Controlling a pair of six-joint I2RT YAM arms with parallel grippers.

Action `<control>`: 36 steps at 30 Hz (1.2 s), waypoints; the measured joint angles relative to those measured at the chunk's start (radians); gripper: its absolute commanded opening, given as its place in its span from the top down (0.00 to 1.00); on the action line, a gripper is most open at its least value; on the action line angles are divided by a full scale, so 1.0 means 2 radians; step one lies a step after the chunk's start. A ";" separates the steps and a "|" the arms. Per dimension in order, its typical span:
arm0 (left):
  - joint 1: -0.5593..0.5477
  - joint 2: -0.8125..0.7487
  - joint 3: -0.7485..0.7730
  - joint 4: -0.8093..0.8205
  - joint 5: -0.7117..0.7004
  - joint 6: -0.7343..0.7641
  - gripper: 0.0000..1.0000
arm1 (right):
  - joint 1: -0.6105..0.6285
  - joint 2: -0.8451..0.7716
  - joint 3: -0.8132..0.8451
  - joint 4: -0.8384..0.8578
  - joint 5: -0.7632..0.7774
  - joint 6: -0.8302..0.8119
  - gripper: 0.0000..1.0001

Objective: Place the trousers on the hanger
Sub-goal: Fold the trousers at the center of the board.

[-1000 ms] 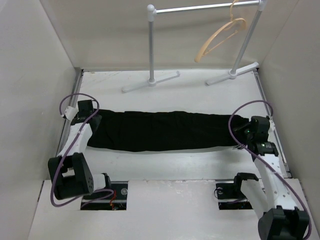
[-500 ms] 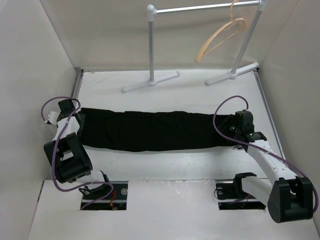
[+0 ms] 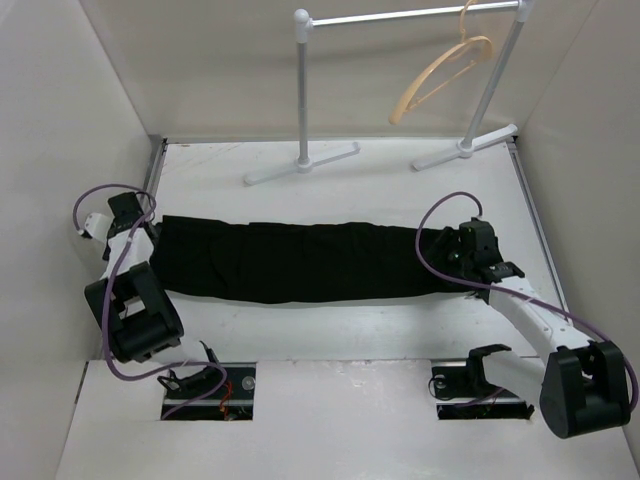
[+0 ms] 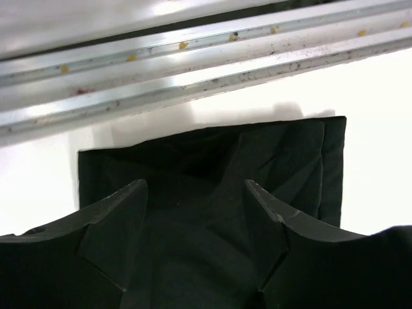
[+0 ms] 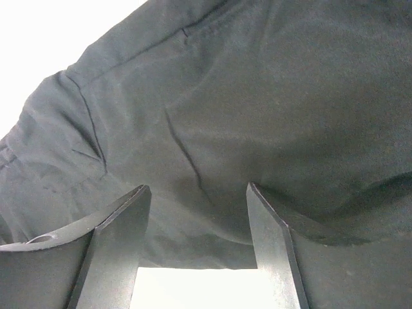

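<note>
Hanger (image 3: 432,68) hook partly beyond the top edge.

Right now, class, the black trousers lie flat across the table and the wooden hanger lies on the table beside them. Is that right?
No. The hanger hangs from the white rail, as the top external view shows. The trousers do lie flat across the table.

The top camera sits high behind the arms and looks down from far off at the whole flat white table (image 3: 380,320). The left wrist camera is very close and low, looking between the two dark left fingers (image 4: 109,238) at one end of the long black soft trousers (image 4: 212,161), toward a shiny metal rail (image 4: 193,64). The right wrist camera is just as close at the other end. All three views share the trousers.
</note>
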State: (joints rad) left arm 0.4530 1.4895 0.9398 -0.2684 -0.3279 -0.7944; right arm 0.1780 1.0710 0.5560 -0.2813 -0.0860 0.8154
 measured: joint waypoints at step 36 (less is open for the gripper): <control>-0.003 0.051 0.047 -0.029 -0.051 0.019 0.56 | -0.157 0.052 -0.008 0.037 0.031 0.062 0.25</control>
State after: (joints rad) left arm 0.4465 1.5906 1.0336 -0.3267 -0.4301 -0.7559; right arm -0.1352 1.1748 0.5392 -0.2073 -0.0250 0.9401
